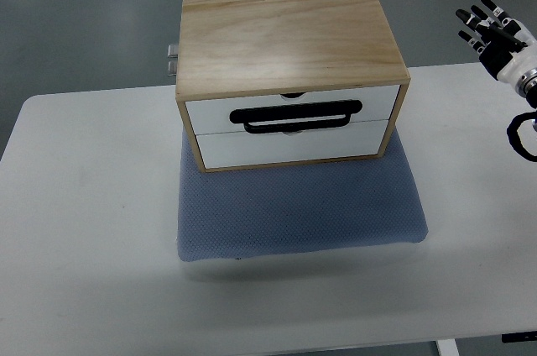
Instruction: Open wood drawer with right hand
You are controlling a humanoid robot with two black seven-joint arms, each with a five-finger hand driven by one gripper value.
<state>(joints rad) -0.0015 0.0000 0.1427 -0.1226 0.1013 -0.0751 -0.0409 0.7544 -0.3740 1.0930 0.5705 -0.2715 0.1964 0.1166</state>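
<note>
A wooden drawer box (289, 75) sat at the middle of a white worktop (84, 230), resting on the far part of a blue-grey padded mat (302, 213); the mat spread out from under the box toward the camera and a little to each side of it; the box had a pale plain wood top and frame and two white drawer fronts stacked one above the other, both flush with the frame and closed; a black looped handle (298, 116) lay across the front of the box where the upper drawer (294, 104) met the lower drawer (289, 144); a small metal fitting (172, 58) stuck out from the box's left side near its back corner; the right hand (491, 28) hovered well to the right of the box, level with its back edge and near the picture's right margin; its dark fingers (470, 24) were stretched out and spread apart, pointing toward the box, holding nothing and touching nothing; its white wrist (522, 66) and a loop of black cable (522, 133) trailed off behind it; grey floor (84, 20) lay beyond the box.
</note>
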